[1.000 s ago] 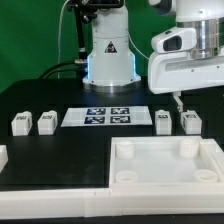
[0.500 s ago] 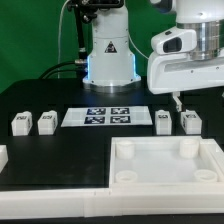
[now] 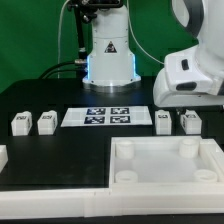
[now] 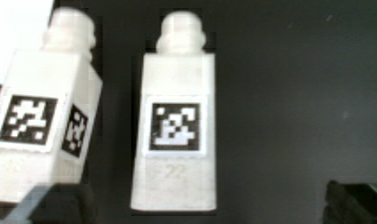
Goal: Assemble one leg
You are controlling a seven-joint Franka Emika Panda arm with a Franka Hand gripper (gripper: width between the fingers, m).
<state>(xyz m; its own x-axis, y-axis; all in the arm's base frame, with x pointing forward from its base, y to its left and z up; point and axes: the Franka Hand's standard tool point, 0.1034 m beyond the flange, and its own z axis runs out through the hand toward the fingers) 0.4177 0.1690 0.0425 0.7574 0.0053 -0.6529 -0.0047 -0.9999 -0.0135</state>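
The gripper (image 4: 206,203) hangs with jaws apart, the leg (image 4: 181,120) lying on the table (image 4: 291,100) beneath it, nearer the left finger. The leg is probably light, rigid, smooth plastic, best pinched across its long flat sides, clear of the neighbouring leg (image 4: 52,105).

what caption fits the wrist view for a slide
Wrist view: open gripper over two tagged legs on the black table, one leg between its fingers, the other leg beside it
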